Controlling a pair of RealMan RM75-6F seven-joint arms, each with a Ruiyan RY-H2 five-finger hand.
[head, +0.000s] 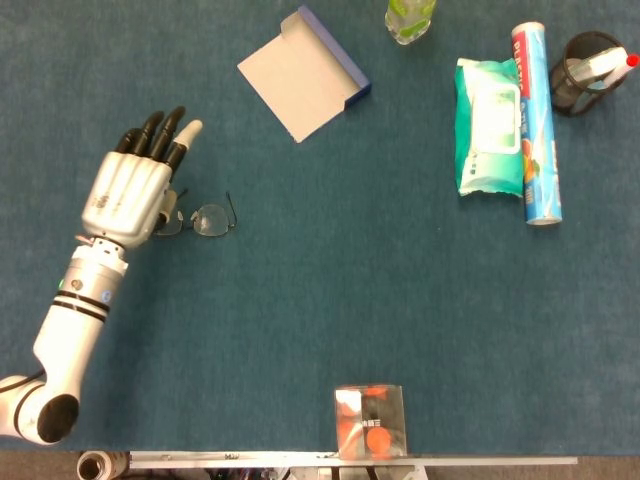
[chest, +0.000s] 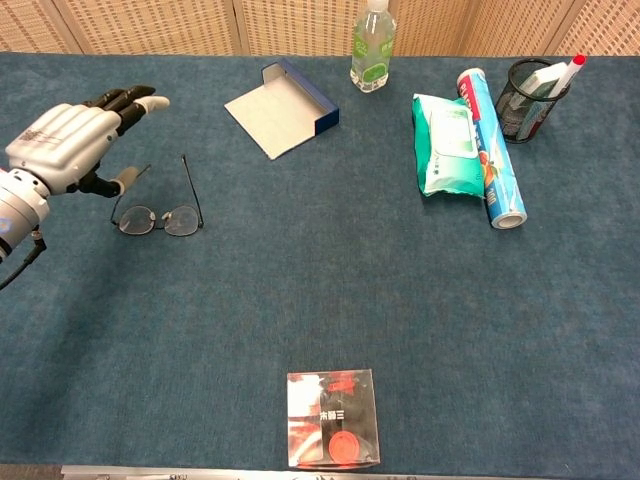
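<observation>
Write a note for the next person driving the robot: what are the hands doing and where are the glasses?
Left hand: open, fingers stretched out flat, holding nothing, poised over the left end of the glasses.
Right hand: not in view.
Glasses: unfolded on the blue table, left side, lenses toward the robot.
Done: hand brought to the glasses.
Left: no grip yet; glasses not lifted.

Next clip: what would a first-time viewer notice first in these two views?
The left hand stands out at the table's left side, fingers extended and apart, hovering over one end of the eyeglasses that lie open on the blue cloth. Next come the bright things at the far right: a green wipes pack beside a blue tube. A clear box with red contents sits at the near edge.
</observation>
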